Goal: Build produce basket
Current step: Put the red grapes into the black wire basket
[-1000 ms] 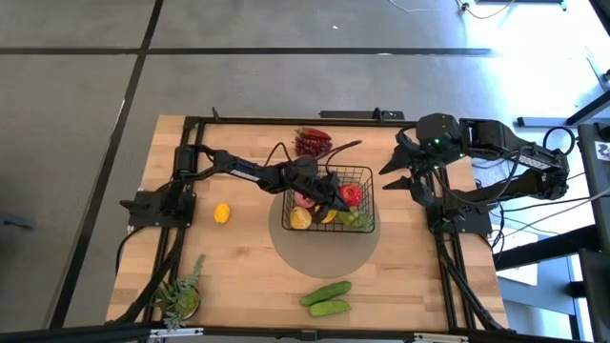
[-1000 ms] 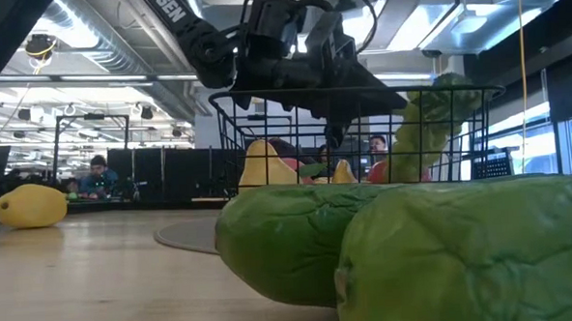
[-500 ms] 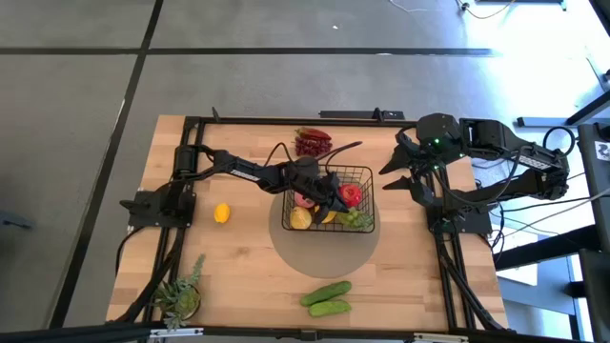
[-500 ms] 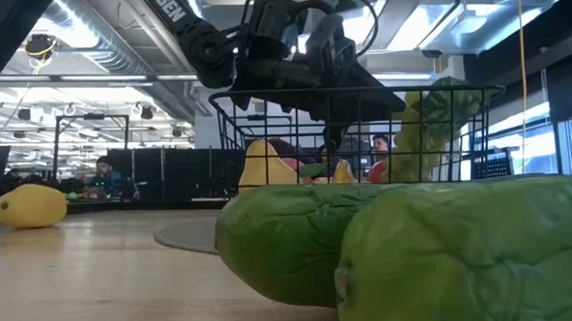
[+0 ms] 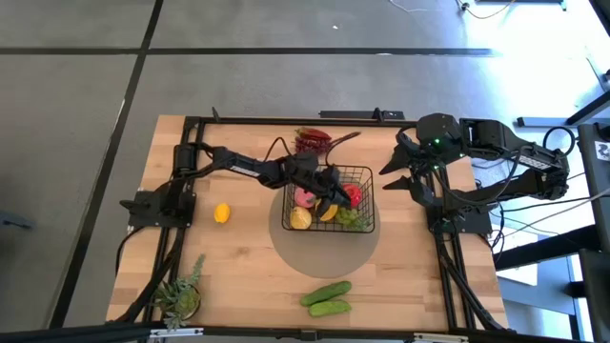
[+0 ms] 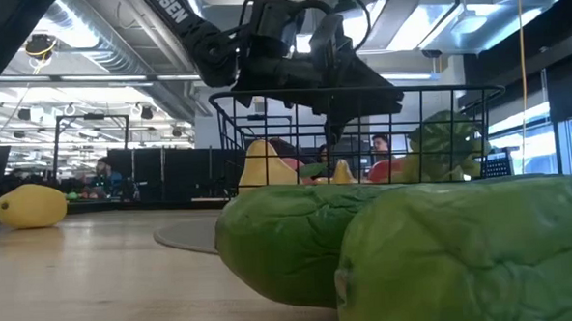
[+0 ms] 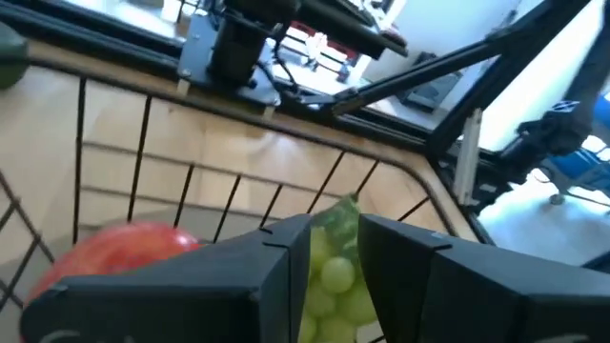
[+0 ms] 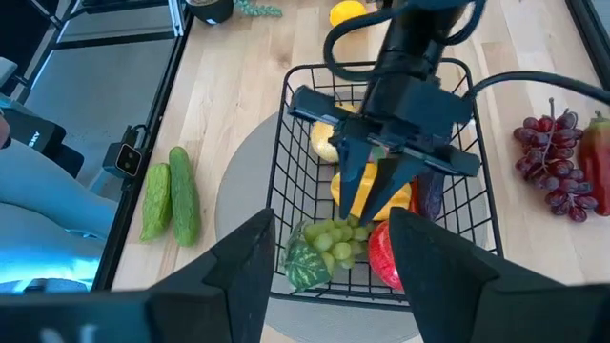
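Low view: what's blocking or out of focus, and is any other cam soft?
Low view: two cucumbers sit right at the lens, blurred, filling the lower right and hiding part of the basket; bright ceiling lights glare behind. Left wrist view: soft throughout, green grapes and apple smeared. High view: even light, sharp.

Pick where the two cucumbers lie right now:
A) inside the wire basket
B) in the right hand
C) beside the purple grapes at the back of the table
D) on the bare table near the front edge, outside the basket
D: the high view shows the cucumbers lying side by side on the wood, well clear of the basket, with neither hand near them.
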{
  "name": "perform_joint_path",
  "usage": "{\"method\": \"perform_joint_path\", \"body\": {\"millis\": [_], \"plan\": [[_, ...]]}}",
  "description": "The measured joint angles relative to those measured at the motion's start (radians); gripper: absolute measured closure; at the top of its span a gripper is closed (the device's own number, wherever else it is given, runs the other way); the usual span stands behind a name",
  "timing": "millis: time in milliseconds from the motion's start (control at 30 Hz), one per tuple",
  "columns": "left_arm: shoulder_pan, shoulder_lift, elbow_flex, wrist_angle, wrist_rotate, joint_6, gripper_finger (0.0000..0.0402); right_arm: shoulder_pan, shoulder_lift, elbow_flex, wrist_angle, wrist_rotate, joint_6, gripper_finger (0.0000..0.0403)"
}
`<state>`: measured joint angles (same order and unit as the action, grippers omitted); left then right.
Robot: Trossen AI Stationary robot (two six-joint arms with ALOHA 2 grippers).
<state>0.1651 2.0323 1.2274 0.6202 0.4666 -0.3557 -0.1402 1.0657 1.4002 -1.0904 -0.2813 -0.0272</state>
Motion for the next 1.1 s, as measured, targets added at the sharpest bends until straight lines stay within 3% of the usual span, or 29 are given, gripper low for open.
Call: {"method": "perform_joint_path", "body": {"millis": [200, 367, 567, 733, 933, 1100], "plan": [[0.032, -0.002, 0.074, -0.006, 0.070, -0.008, 0.0321, 0.000, 0.000, 0.000, 0.000, 0.000, -0.012, 0.0204], [0.061, -0.031, 0.162, -0.114, 0.078, 0.018, 0.0321, 0.000, 0.000, 0.000, 0.000, 0.000, -0.034, 0.0204], [0.121, -0.097, 0.291, -0.516, 0.035, 0.186, 0.0321, 0.000, -0.002, 0.000, 0.000, 0.000, -0.036, 0.0204], [0.172, -0.134, 0.420, -0.864, -0.094, 0.303, 0.0321, 0.000, -0.004, 0.000, 0.000, 0.001, -0.052, 0.0204], [0.243, -0.149, 0.575, -1.226, -0.246, 0.308, 0.0321, 0.000, -0.004, 0.000, 0.000, 0.002, -0.083, 0.0204], [0.304, -0.150, 0.649, -1.414, -0.272, 0.307, 0.0321, 0.000, -0.004, 0.000, 0.000, 0.015, -0.090, 0.0204]]}}
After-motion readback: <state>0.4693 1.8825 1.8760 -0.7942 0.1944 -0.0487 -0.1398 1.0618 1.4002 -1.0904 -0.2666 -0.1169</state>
